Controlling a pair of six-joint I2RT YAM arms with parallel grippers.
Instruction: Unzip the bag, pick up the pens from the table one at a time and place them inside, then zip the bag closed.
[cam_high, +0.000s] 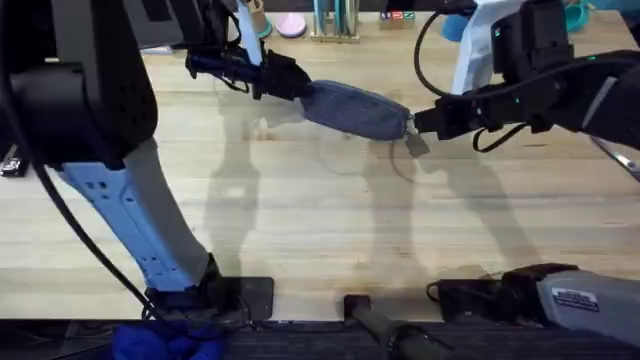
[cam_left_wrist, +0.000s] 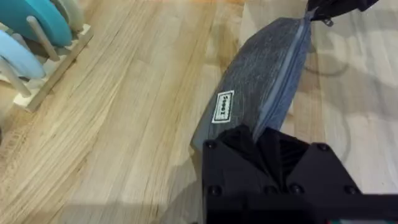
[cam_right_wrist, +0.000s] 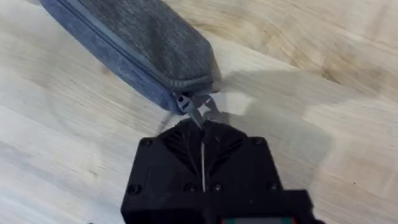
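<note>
Right gripper (cam_right_wrist: 202, 127) clamped on the zipper pull (cam_right_wrist: 200, 111) at one end of the bag (cam_high: 355, 108); left gripper (cam_left_wrist: 264, 140) pinches the opposite end. Bag held stretched between them above the desk (cam_high: 300, 210), zipper fully closed, far-centre of the desk.

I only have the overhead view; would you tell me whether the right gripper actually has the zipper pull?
Observer: Yes, in the right wrist view the right gripper is shut on the metal pull at the bag's end.
Operator: Thanks. Is the zipper open anywhere?
Observer: No, the left wrist view shows the zipper closed along its length.
Operator: And the left gripper?
Observer: The left gripper pinches the bag's other end, near a white label.
</note>
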